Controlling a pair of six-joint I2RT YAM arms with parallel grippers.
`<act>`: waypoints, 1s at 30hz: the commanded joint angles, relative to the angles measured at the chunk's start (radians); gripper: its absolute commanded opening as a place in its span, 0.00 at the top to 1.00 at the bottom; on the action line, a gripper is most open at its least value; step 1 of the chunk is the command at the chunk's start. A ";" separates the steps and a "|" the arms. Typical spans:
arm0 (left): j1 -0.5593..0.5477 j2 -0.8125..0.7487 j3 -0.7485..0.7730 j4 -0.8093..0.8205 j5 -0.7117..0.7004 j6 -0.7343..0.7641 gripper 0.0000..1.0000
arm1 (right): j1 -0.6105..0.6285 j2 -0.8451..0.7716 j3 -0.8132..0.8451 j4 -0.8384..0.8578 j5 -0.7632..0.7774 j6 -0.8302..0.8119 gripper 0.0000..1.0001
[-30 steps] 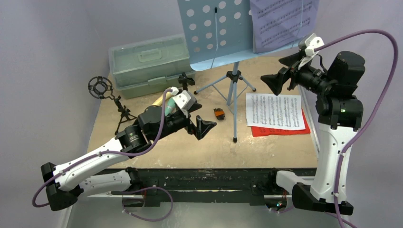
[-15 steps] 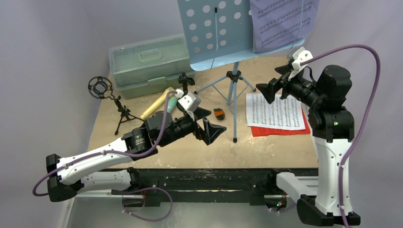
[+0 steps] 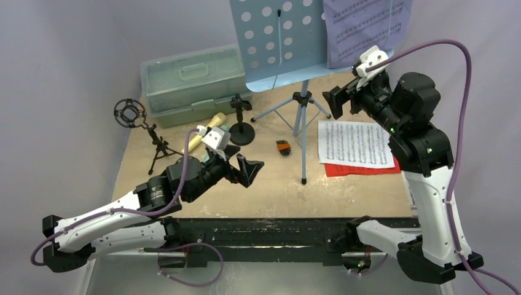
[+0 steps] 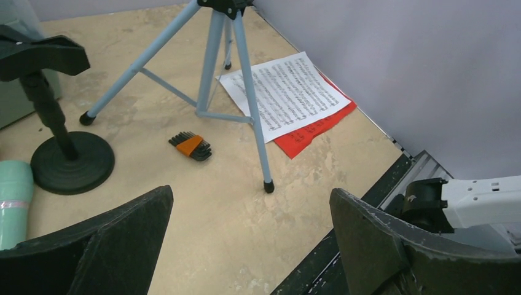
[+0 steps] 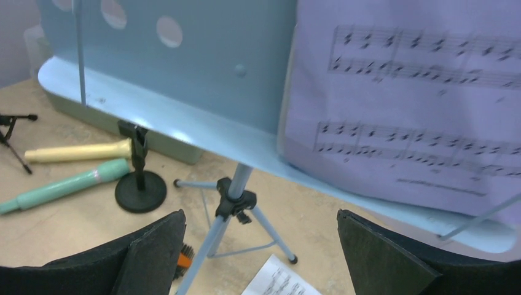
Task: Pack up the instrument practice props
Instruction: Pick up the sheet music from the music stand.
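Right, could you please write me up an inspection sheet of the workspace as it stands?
Surface: tan tabletop, scuffed.
Job's things: light-blue music rack standing, purple sheet on it; white sheet lying over red sheet; tan microphone and teal microphone lying beside round-base holder; ring-top tripod holder upright.
Clutter: hex-key set near a rack leg; pale green case shut at the back.
Grippers: left pincer open, empty, over the table; right pincer open, empty, facing the rack's shelf.
Cables: purple cable looped along each arm.
Surroundings: plain grey walls.
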 commanded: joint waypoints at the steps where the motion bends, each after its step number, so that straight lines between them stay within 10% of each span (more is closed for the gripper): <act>1: -0.004 -0.049 -0.021 -0.045 -0.079 -0.027 0.00 | 0.014 0.005 0.097 0.082 0.066 0.026 0.02; 18: -0.004 -0.114 -0.069 -0.067 -0.110 -0.043 0.00 | 0.118 0.111 0.121 0.268 0.356 0.015 0.02; 30: -0.004 -0.146 -0.091 -0.068 -0.107 -0.048 0.00 | 0.119 0.111 0.105 0.293 0.401 -0.009 0.33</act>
